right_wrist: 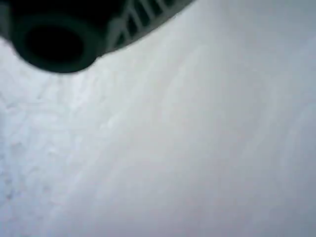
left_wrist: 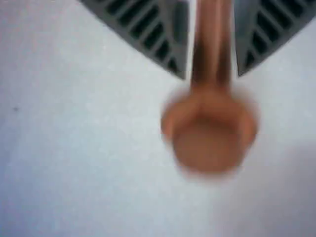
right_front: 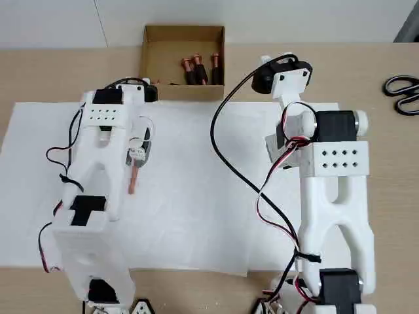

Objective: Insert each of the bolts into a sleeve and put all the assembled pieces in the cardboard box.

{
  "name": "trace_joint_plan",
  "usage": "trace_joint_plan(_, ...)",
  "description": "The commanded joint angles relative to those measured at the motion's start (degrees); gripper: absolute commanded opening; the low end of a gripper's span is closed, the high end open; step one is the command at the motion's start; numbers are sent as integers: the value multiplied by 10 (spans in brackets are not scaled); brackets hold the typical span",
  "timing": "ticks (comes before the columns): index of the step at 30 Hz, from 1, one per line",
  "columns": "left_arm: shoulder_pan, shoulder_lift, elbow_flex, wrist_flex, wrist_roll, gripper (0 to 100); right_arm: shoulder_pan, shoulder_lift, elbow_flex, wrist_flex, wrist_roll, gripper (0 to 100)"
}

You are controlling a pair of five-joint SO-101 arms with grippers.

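Clamping a copper bolt (left_wrist: 210, 133), left tool (left_wrist: 210, 69) over the white paper (right_front: 190, 196), right tool (right_front: 276, 145) beside a black sleeve (right_wrist: 54, 44), grip unclear.

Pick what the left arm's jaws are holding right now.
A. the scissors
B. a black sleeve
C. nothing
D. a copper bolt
D: the left wrist view shows a copper bolt with its shank clamped between the jaws of the left gripper, head pointing towards the white sheet.
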Motion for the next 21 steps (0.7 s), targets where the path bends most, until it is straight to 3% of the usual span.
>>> trace_joint_plan(1,4,-2,4,-23,-5,87,1,-27,-4,1,-8,4)
trace_joint_plan(9,1,75,24,-74,5,87,1,-27,-4,1,-8,4)
trace_joint_plan(21,5,29,23,-98,40,11,1,-27,-4,1,-8,4)
